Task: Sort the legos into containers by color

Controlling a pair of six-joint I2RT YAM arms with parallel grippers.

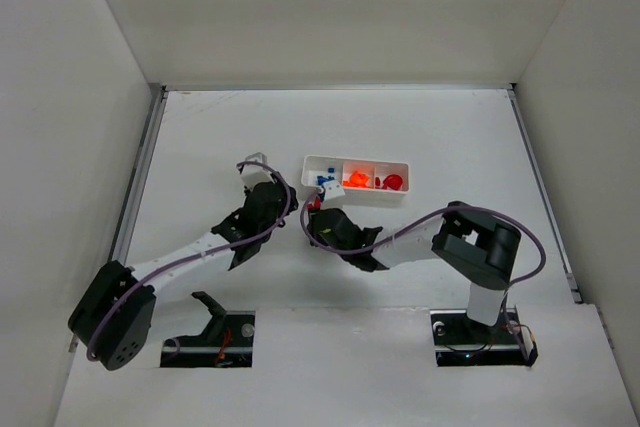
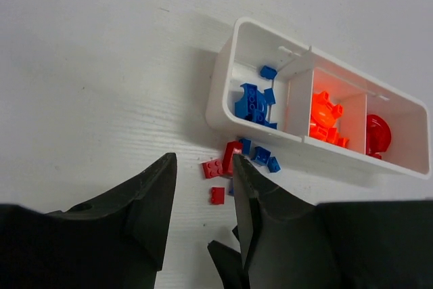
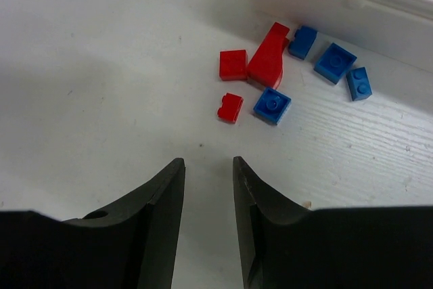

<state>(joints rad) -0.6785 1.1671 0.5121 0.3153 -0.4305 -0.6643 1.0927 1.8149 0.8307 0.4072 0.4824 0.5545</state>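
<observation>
The white tray (image 1: pixel 392 165) lies at mid-table with three compartments: blue legos (image 2: pixel 254 103) in the left one, orange legos (image 2: pixel 325 116) in the middle one, a red piece (image 2: pixel 377 133) in the right one. Several loose legos lie on the table against its near wall. Among them are a red square (image 3: pixel 233 64), a red wedge (image 3: pixel 269 55), a small red brick (image 3: pixel 230 107) and several blue bricks (image 3: pixel 272 105). My left gripper (image 2: pixel 203 160) is open and empty, just short of the red pieces (image 2: pixel 212 168). My right gripper (image 3: pixel 208 162) is open and empty, a little short of the small red brick.
The two grippers (image 1: pixel 288 203) (image 1: pixel 312 219) are close together at the tray's left end. A dark tip of the right gripper (image 2: pixel 230 262) shows between my left fingers. Enclosure walls stand at the left, right and back of the table.
</observation>
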